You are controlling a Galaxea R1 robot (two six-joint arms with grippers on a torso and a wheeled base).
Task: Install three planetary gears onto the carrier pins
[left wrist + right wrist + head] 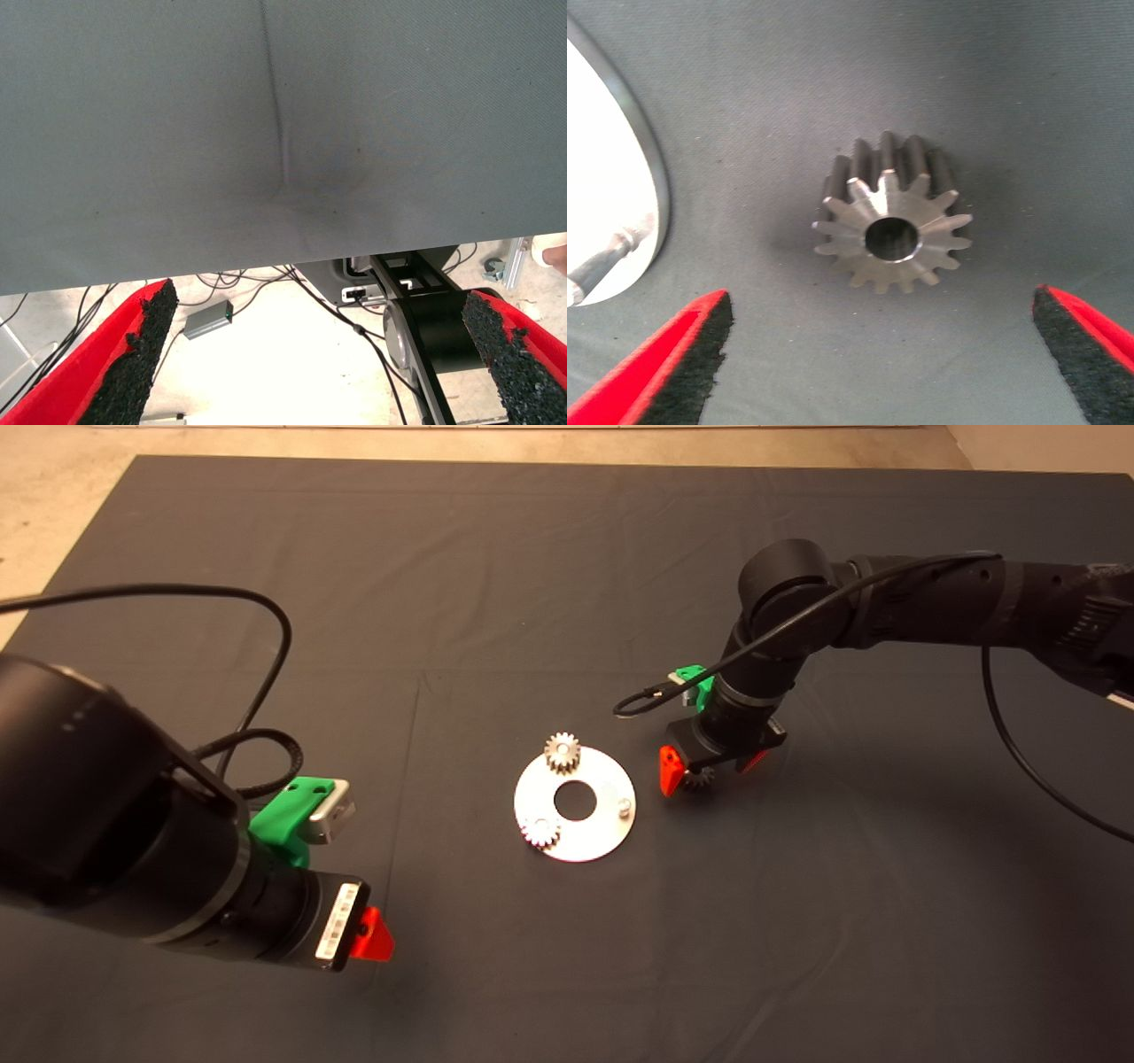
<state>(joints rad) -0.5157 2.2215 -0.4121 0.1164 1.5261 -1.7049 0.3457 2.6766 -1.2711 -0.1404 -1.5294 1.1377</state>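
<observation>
The right gripper (881, 354) is spread wide over the loose gear (893, 221), touching nothing; this gear lies flat on the mat (567, 957), just beside the disc (575, 793). The disc carries two gears (562, 752) and one bare pin (624, 807). The left gripper (323, 359) waits released near the mat's front left edge.

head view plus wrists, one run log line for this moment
gears on pins: two | third gear: on mat beside disc | right pincer: open, over it | left pincer: open, idle

a robotics lab (dark mat (549, 558), floor cables (257, 288)).
</observation>
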